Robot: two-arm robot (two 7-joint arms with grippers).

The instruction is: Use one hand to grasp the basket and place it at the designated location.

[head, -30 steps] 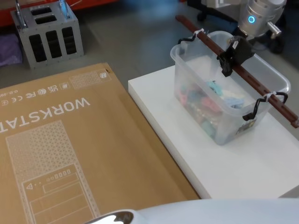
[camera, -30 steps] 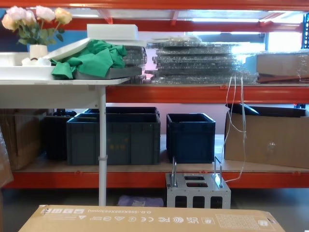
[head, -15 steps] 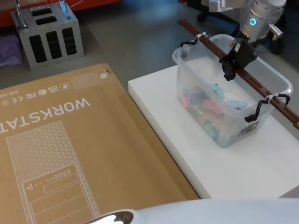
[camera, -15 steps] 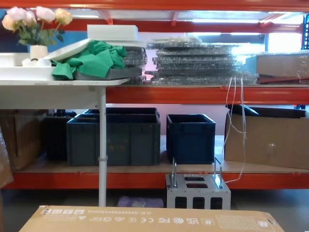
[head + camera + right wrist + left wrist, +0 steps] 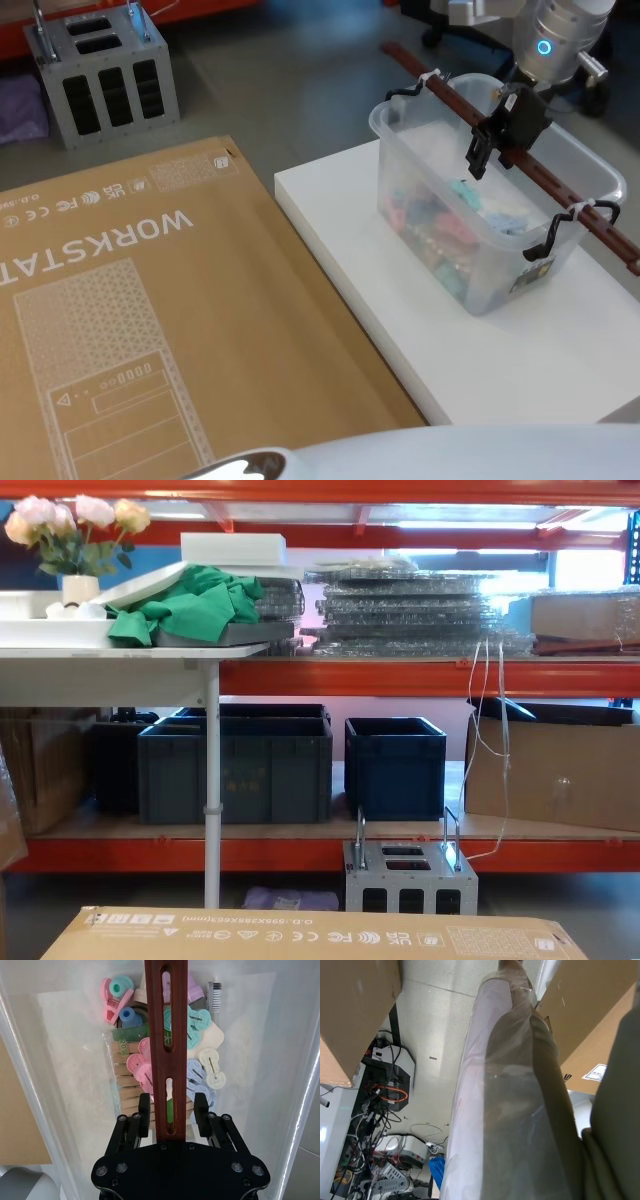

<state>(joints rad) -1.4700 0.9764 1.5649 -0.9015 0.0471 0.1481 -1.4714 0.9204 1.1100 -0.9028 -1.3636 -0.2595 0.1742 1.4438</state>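
Right hand (image 5: pixel 172 1105): fingers straddle the bar handle (image 5: pixel 520 162), gaps either side, not clamped.
Basket (image 5: pixel 440 240): on white bench (image 5: pixel 350 270), holds clothes pegs (image 5: pixel 145 1067).
Left hand: state unclear.

A white, translucent basket (image 5: pixel 470 215) is seen standing on a white platform (image 5: pixel 420 330) at the right, with coloured clothes pegs (image 5: pixel 440 215) heaped inside it. Its long red-brown bar handle (image 5: pixel 560 195) is laid across the rim and tied on at both ends. The right gripper (image 5: pixel 492 150) is placed at the middle of the handle, its black fingers (image 5: pixel 478 155) set on either side of the bar. A large cardboard box (image 5: pixel 150 320) printed "WORKSTAT" lies just beside the platform on the left. A grey metal box (image 5: pixel 105 80) stands on the floor beyond.
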